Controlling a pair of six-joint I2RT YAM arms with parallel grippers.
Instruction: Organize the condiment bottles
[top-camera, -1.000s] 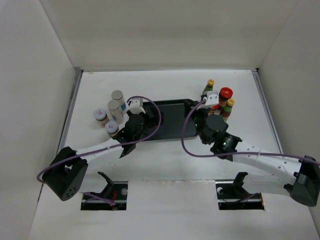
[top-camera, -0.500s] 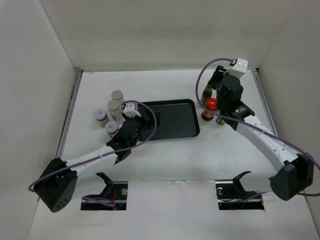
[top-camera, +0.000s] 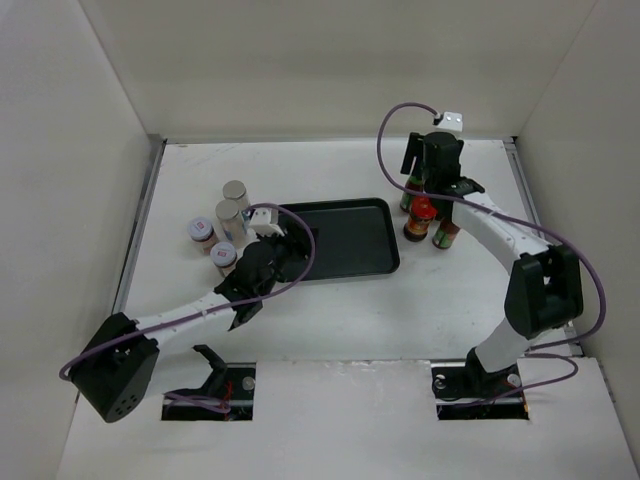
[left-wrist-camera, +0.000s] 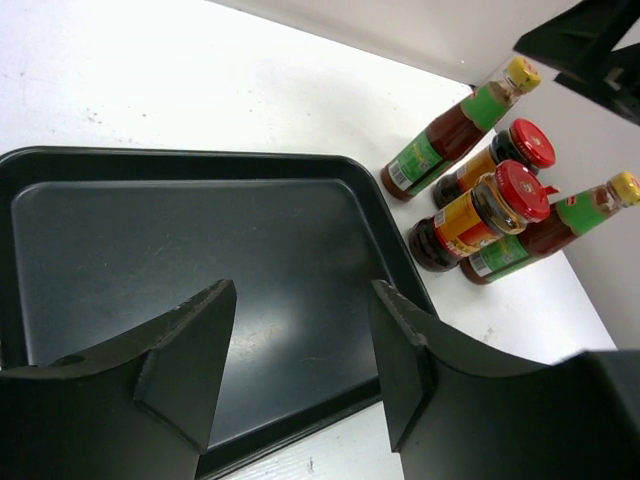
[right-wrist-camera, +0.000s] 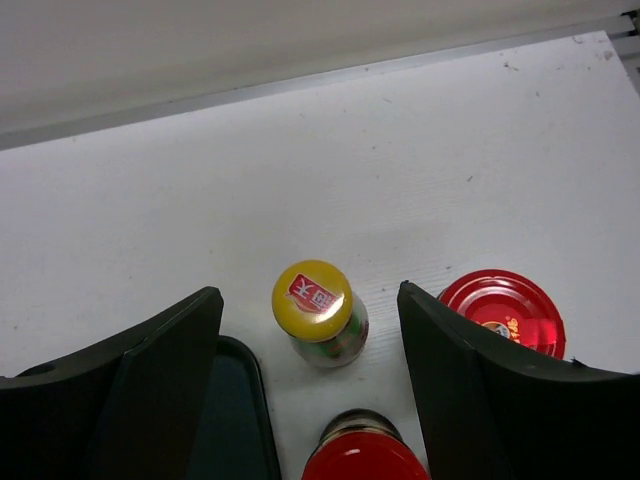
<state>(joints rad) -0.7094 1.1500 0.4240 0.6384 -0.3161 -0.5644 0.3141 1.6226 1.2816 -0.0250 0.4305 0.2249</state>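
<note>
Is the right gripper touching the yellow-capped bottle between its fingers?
Apart. The right wrist view shows the yellow-capped bottle standing between the open fingers of the right gripper, with bare table visible on both sides of it.

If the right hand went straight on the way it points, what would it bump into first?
Likely the yellow-capped bottle between the right hand's open fingers; depth is unclear.

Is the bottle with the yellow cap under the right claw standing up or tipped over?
Standing up. Looking straight down, the bottle shows its round yellow cap with the body right underneath.
</note>
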